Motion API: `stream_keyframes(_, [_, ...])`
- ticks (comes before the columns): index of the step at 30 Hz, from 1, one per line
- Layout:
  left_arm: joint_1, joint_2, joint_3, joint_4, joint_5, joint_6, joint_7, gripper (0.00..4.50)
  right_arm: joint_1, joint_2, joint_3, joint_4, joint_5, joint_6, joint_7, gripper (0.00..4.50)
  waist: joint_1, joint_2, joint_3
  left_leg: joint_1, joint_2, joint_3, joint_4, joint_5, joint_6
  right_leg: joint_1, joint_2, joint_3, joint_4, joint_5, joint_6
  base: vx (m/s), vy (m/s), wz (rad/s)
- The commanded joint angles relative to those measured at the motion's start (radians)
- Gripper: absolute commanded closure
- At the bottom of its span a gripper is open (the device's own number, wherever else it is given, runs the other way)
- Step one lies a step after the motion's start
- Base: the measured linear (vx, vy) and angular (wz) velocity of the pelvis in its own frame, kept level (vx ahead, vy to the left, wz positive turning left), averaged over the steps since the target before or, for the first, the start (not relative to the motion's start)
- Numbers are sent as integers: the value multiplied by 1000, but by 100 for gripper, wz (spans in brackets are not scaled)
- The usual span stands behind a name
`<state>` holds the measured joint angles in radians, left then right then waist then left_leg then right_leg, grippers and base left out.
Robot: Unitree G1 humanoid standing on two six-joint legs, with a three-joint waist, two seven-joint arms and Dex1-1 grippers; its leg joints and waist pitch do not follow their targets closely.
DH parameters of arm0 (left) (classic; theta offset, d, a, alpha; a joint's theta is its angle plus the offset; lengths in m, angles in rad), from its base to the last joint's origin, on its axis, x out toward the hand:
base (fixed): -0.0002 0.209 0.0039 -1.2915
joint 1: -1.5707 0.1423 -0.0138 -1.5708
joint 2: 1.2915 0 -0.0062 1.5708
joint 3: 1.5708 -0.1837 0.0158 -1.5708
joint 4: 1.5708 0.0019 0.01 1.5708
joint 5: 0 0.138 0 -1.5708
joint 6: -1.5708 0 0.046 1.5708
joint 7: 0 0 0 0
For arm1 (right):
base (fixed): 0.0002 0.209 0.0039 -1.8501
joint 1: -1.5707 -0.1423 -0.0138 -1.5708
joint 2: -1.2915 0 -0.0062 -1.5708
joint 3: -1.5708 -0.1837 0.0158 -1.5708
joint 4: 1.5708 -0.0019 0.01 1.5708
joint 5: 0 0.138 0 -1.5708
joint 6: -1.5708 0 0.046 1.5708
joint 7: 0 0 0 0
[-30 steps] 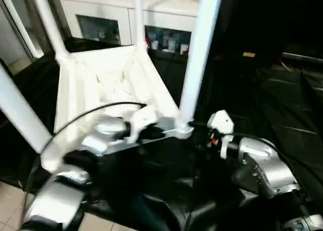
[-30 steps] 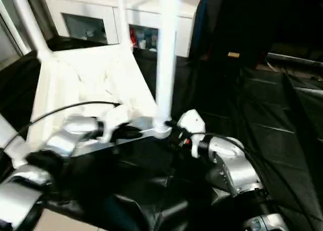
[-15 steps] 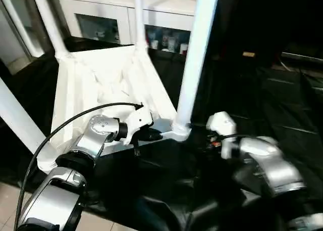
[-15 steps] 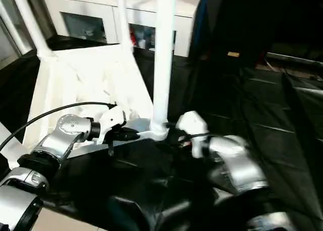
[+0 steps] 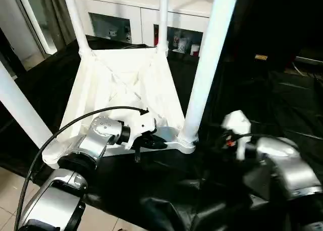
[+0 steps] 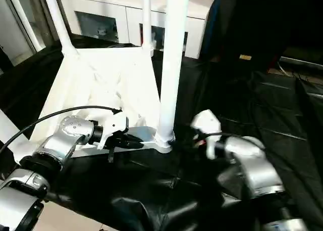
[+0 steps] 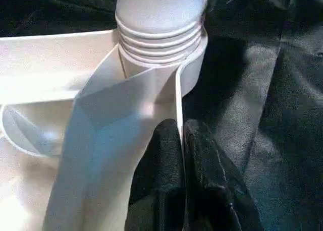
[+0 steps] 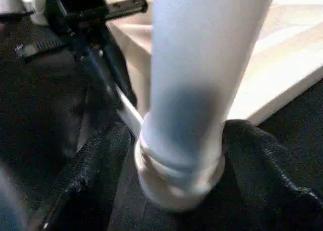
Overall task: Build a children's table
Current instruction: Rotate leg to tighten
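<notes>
The white tabletop (image 5: 121,84) lies underside up on black cloth, ribs showing, with white legs standing in its corner sockets. The near right leg (image 5: 207,64) rises from its socket (image 5: 187,140). My left gripper (image 7: 181,140) is shut on the thin rim wall of the tabletop just beside that socket. My right gripper (image 8: 177,135) reaches in from the right and is closed around the foot of this leg, one black finger (image 8: 101,160) on each side. Its white housing (image 5: 236,124) sits right of the socket.
Other legs stand at the far left (image 5: 74,19), far right (image 5: 163,19) and near left (image 5: 20,110) corners. A white glass-doored cabinet (image 5: 136,21) stands behind the table. Black cloth (image 5: 282,90) covers the floor, with bare tiles (image 5: 10,200) at the near left.
The whole picture has shifted, so the camera moved. Both grippers keep their holds at the near right corner, and the table stays in place.
</notes>
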<state>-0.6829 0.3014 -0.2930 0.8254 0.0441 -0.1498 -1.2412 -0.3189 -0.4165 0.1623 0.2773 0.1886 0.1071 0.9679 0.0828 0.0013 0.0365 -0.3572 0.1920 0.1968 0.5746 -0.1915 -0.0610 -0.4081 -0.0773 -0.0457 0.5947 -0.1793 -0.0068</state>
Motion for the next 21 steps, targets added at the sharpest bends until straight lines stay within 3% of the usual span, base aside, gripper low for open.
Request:
stream_keyframes(1, [13, -18, -20, -21, -6, 2, -26, 450, -24, 18, 2, 36, -19, 2, -29, 119, -3, -7, -56, 8, 40, -13, -57, -172, 58, 53, -60, 37, -61, -126, -243, 0, 0, 0])
stream_keyframes(7, [17, -18, -21, -27, -2, 5, -21, 450, -53, 39, 15, 88, -32, -6, -45, 119, 2, -6, -57, 6, 39, -11, -55, -155, 58, 56, -60, 37, -55, -93, -247, 0, 0, 0])
stream_keyframes(14, [25, -10, -21, -31, 3, 6, -21, 450, -56, 27, 12, 100, -28, -4, -12, 176, 2, -9, -56, 6, 40, -11, -55, -160, 62, 56, -61, 37, -57, -113, -241, 0, 0, 0])
stream_keyframes(21, [27, -6, -19, -27, 3, 12, -23, 450, -52, 29, 3, 104, -20, -1, -4, 185, 3, -9, -57, 6, 39, -11, -53, -147, 66, 56, -60, 37, -55, -103, -241, 0, 0, 0])
